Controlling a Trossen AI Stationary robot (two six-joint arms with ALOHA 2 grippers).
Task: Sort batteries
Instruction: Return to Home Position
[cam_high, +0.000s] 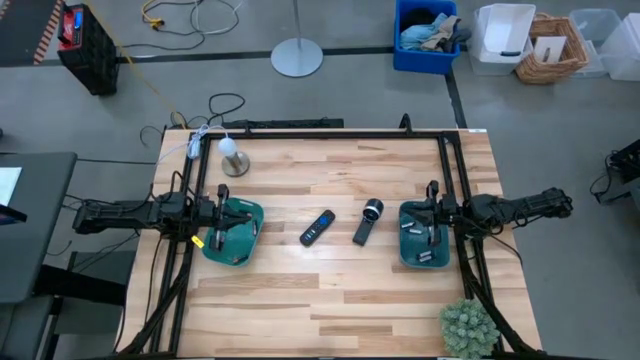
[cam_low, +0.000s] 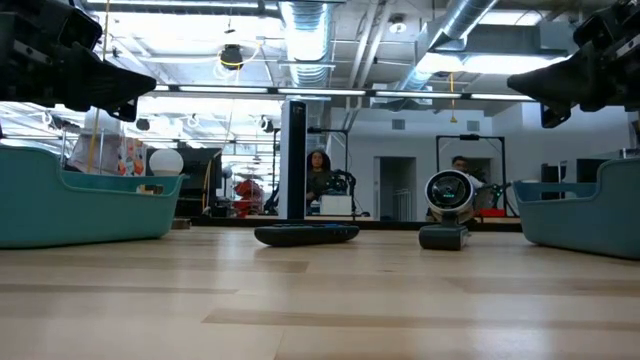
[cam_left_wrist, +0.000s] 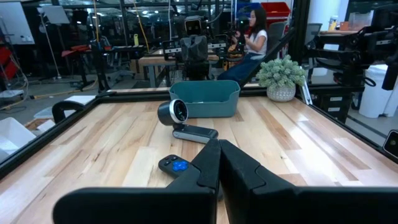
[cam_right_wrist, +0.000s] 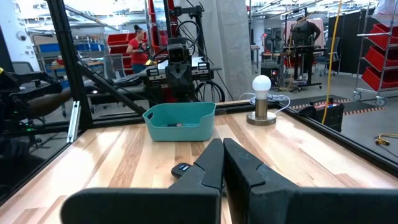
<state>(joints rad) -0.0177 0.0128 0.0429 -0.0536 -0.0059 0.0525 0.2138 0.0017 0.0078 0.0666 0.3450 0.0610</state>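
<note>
**Batteries binned, arms idle over their trays.** Sorting looks all but finished on the wooden worktop (cam_high: 330, 295). No loose cell shows on the bare boards. The batteries (cam_high: 424, 257) that can be made out lie inside the right tray (cam_high: 402, 240), close to the worktop's right edge. The left tray (cam_high: 258, 225), close to the left edge, seems to hold small dark pieces too, though the arm above hides much of its floor.

The left hand (cam_left_wrist: 219, 146) hangs above the left tray with its fingers pressed together and nothing between them. The right hand (cam_right_wrist: 222, 144) hangs above the right tray, likewise closed and empty. Judging by this, all that is left is for both arms to draw back to rest.

A flat black remote (cam_high: 317, 228) and a black webcam (cam_high: 367, 222) lie near each other but apart in the middle of the worktop, between the two trays. Neither belongs in a tray, and neither lies under an arm. A small globe lamp (cam_high: 234, 158) stands toward the far left corner, close to the left arm. A potted plant (cam_high: 468, 326) sits at the near right corner, just beside the frame that carries the right arm. A person sits in the room beyond the worktop.
</note>
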